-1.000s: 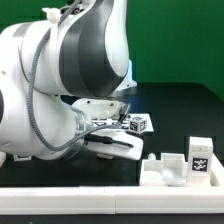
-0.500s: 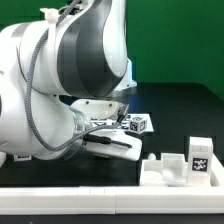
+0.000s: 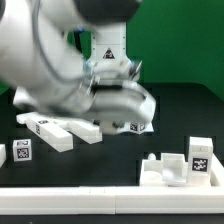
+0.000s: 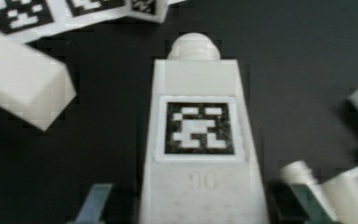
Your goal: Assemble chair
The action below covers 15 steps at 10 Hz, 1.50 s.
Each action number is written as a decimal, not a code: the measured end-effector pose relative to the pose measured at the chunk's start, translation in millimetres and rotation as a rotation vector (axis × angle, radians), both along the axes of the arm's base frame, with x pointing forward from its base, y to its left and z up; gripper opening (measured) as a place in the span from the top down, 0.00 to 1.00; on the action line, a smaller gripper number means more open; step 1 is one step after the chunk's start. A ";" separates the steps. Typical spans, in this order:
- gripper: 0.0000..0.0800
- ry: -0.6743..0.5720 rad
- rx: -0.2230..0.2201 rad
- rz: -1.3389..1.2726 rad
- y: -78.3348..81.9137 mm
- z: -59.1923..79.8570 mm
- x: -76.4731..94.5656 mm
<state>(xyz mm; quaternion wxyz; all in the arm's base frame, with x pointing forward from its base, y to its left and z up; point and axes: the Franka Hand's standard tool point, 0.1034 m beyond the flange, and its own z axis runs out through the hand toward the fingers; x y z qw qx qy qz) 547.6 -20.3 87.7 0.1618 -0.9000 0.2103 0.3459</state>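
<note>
The arm (image 3: 55,45) filled the exterior view's left and middle, a blurred white bulk bent low over the black table (image 3: 180,108), its wrist reaching down towards the middle of the scene.

At the exterior view's far left a tagged block (image 3: 20,152) lay flat near the front. Just beyond it two slanted bars (image 3: 48,132) lay close together under the arm. A small tagged piece (image 3: 135,126) showed right below the blurred hand. Well apart, at the exterior view's right, the blocky part (image 3: 178,166) stood with an upright tag facing the camera. Bare table lay between it and the arm, and more behind it up to the green backdrop. A white rail (image 3: 110,192) ran along the front edge.

In the wrist view the gripper (image 4: 197,198) straddled the long chair piece (image 4: 197,90), which had a rounded tip and a tag on its upper face. One dark finger (image 4: 101,203) sat close on each side of it, a narrow setting. They had closed on the piece and held it. Other white parts (image 4: 25,85) crowded around it, with thin strips of black table between.
</note>
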 end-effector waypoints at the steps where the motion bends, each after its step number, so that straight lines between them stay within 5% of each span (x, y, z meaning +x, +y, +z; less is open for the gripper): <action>1: 0.65 -0.164 -0.039 0.051 1.7 -1.7 8.3; 3: 0.64 -0.224 -0.090 0.019 3.5 -5.3 -15.3; 5: 0.64 -0.397 -0.185 0.007 0.8 -4.3 6.9; 7: 0.64 -0.554 -0.245 0.108 24.2 38.0 39.8; 12: 0.64 -0.864 -0.397 0.086 32.1 34.9 51.7; 15: 0.64 -1.029 -0.450 0.201 60.7 50.2 88.7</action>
